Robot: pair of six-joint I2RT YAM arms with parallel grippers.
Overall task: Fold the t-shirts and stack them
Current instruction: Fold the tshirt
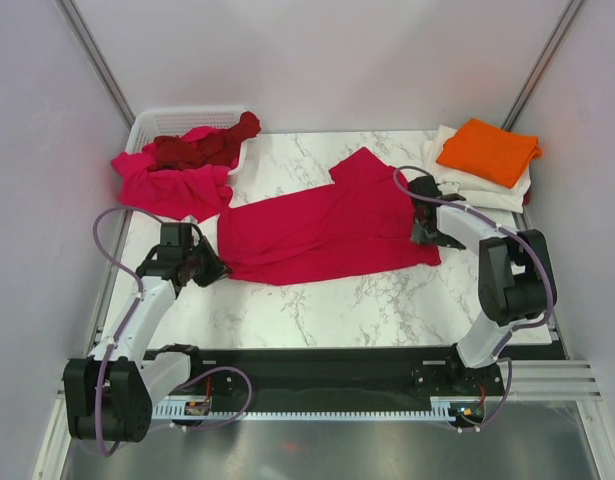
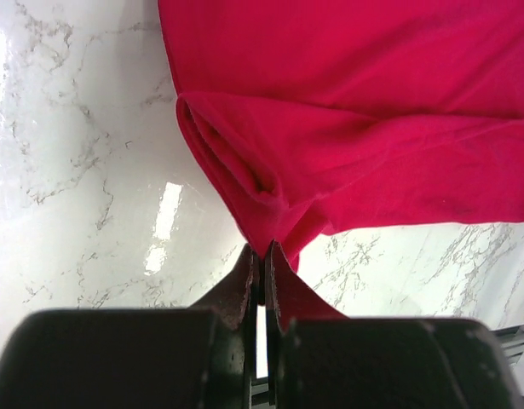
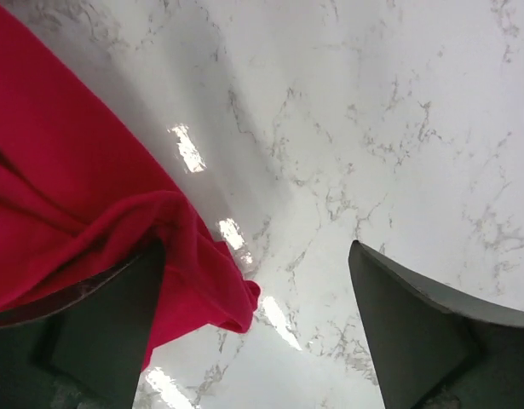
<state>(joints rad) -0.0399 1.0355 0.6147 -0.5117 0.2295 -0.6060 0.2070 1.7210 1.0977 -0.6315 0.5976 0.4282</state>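
- Left gripper (image 2: pixel 262 251): jaws pressed together, pinching a corner of the crimson red t-shirt (image 1: pixel 327 230) at its left end. In the left wrist view the cloth bunches into a small fold just above the fingertips.
- Right gripper (image 3: pixel 257 256): jaws spread wide, gripping nothing. It sits at the right end of the same shirt. In the right wrist view a rumpled corner of the red cloth lies against one of the fingers (image 3: pixel 108 332), while the other finger stands over bare marble, well apart from the cloth.
- The crimson red t-shirt lies spread across the middle of the marble table (image 1: pixel 387 300), mostly flat, stretched between the two grippers, with one sleeve pointing toward the far side.
- Count of shirts in view: five, one of each colour.
- One white basket (image 1: pixel 152 122) stands at the far left corner of the table. A dark maroon t-shirt (image 1: pixel 202 148) and a magenta-pink t-shirt (image 1: pixel 167 185) are heaped at its near side, the maroon on top. The pink one spills over the rim onto the table. How much of either lies inside the basket cannot be told.
- At the far right corner an orange t-shirt (image 1: pixel 489 150), folded, rests on top of a cream-white t-shirt (image 1: pixel 492 192), which shows around its edges.
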